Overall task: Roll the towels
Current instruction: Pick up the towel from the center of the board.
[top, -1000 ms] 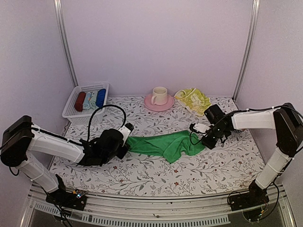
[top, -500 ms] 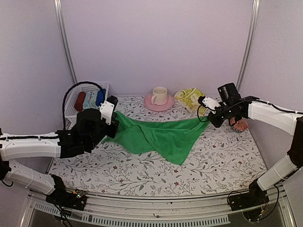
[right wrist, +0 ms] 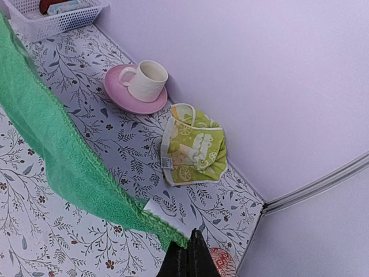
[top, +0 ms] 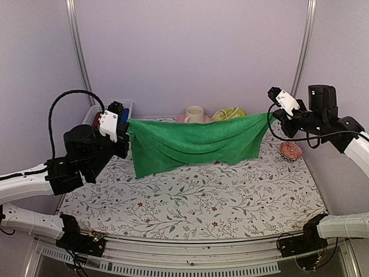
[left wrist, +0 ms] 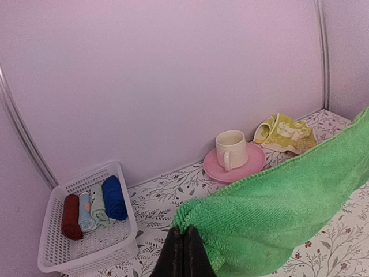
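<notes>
At your far left the white basket (top: 87, 123) sits at the back of the surface (top: 202, 202), with rolled cloths (left wrist: 95, 209) inside it. Your left tool (top: 124, 123) is pinched tight on the left top corner of the green towel (top: 190, 141). A second ago that tool lay low over the surface with the towel bunched in a heap; now it is lifted well above it. The towel hangs spread in the air as a sheet, its long axis running left to right between the two tools. Its top edge sags a little in the middle and its lower edge hangs lowest at the left. Behind it stand the cup (top: 194, 112) on its saucer (left wrist: 233, 168), then the yellow printed towel (right wrist: 193, 151), crumpled at the back. Your right tool (top: 272, 117), also raised since then, is clamped shut on the towel's right top corner. A small red thing (top: 290, 151) lies below it.
</notes>
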Controlling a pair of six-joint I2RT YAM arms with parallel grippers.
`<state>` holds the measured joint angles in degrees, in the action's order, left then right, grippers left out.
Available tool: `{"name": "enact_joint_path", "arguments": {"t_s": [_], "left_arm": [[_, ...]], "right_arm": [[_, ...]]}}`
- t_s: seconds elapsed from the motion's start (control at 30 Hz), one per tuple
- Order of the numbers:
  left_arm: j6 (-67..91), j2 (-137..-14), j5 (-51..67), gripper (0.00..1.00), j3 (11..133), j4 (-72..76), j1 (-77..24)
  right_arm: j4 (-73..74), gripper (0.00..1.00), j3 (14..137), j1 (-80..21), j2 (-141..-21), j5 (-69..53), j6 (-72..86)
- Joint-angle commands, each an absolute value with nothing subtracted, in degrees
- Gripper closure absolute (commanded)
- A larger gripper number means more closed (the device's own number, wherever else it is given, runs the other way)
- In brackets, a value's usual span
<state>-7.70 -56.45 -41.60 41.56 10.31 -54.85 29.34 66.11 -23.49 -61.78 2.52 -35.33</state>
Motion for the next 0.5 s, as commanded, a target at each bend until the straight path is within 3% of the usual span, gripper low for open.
{"name": "enact_joint_path", "arguments": {"t_s": [0.0,0.17,0.47], "left_arm": [[-9.81,-50.7,-35.71,1.0,38.59,10.28,-58.01],[-11.11,-49.51,-29.41,1.0,33.23,13.38,-59.14],[-11.98,-66.51,-28.54,1.0,30.29,14.69,-62.26]], "right_arm": [[30.19,0.98,63.39,-23.2,-54.29,2.88,-36.29],[30.01,0.98,60.04,-22.87,-53.21,5.78,-36.11],[23.56,0.98,51.03,-19.72,-57.84,13.33,-34.0]]}}
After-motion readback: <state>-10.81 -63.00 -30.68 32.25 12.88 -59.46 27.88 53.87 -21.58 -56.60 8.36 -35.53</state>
